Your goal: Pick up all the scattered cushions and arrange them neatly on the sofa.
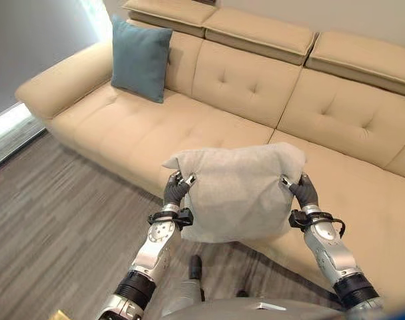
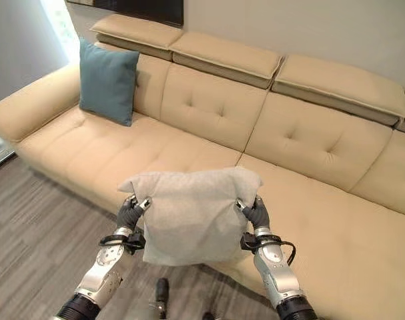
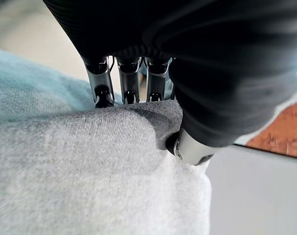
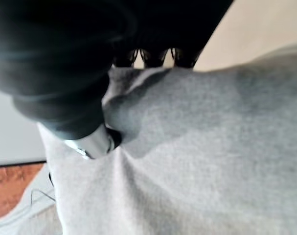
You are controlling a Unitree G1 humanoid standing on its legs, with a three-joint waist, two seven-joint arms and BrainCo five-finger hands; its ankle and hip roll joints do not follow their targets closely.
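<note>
A light grey cushion [image 1: 239,190] hangs in the air in front of the beige sofa [image 1: 142,127], over its front edge. My left hand [image 1: 176,190] pinches the cushion's left upper edge, and my right hand [image 1: 302,191] pinches its right upper edge. In the left wrist view the fingers [image 3: 131,81] and thumb press into the grey cloth [image 3: 89,171]. The right wrist view shows the thumb [image 4: 92,142] dug into the same cushion [image 4: 202,147]. A teal cushion [image 1: 140,59] stands upright against the sofa's back at its left end.
The sofa has a low left armrest [image 1: 62,80] and padded headrests [image 1: 259,30] along the top. Grey wood-look floor [image 1: 49,213] lies in front of it. The middle and right seats [image 2: 335,220] are bare.
</note>
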